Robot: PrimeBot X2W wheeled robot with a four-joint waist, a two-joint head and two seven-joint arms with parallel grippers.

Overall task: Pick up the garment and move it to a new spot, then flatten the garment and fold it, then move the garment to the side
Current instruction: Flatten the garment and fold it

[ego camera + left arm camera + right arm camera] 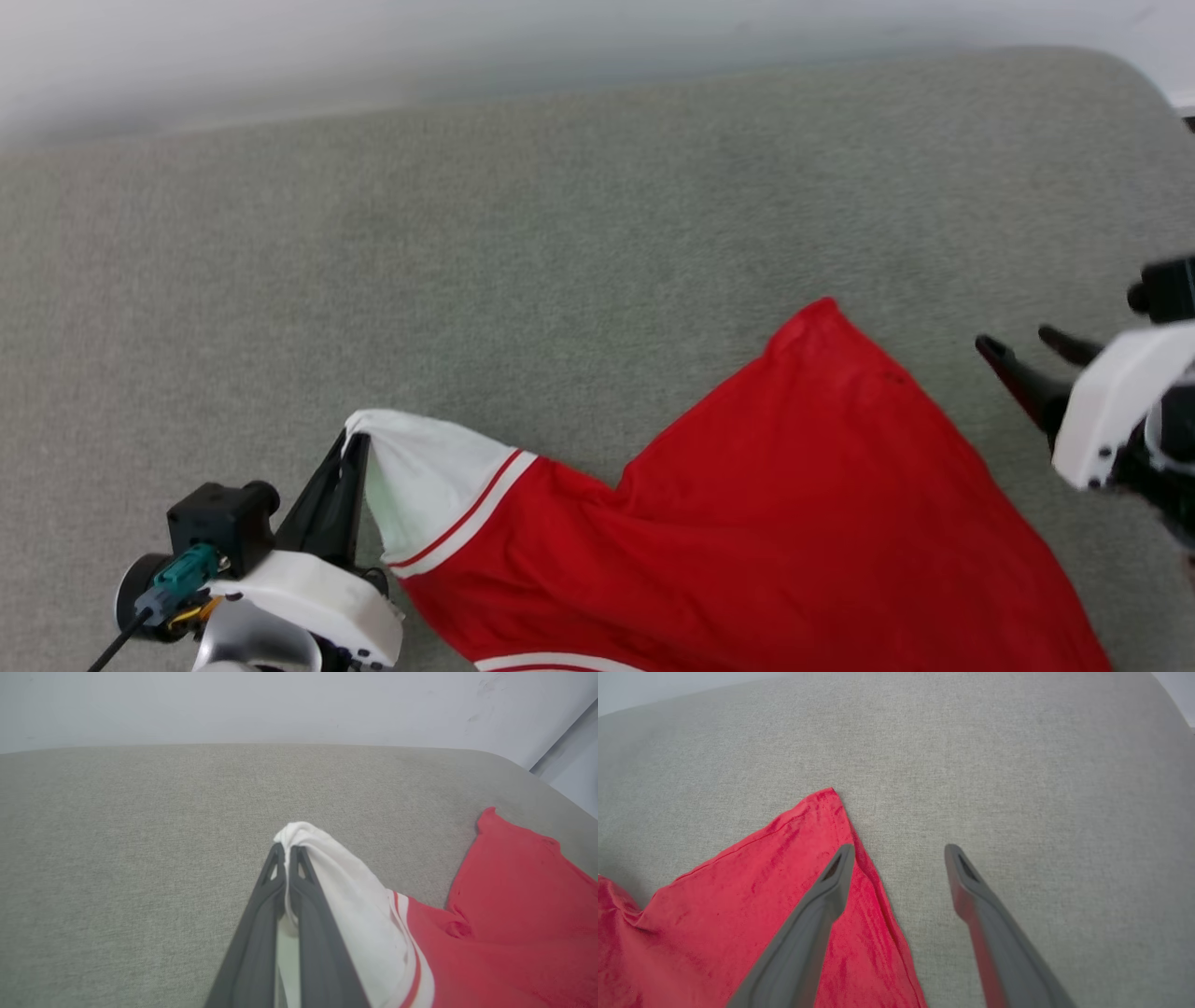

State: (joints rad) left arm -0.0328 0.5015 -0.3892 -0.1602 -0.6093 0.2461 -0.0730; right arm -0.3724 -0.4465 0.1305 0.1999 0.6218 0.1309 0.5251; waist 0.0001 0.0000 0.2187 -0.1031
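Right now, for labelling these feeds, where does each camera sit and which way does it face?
Head view: on the robot's head, looking forward and down at the grey woven fabric surface and the red T-shirt with white striped-trim sleeves; left gripper lower left, right gripper at right edge.
Left wrist view: on the left wrist, looking along its shut fingers pinching the white sleeve.
Right wrist view: on the right wrist, looking along its open fingers at the shirt's red corner.
Shared: all three show that corner on the grey surface.

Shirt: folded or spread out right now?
Spread, not folded: the shirt lies stretched and rumpled across the cushion, its white sleeve pinched in the shut left claw.
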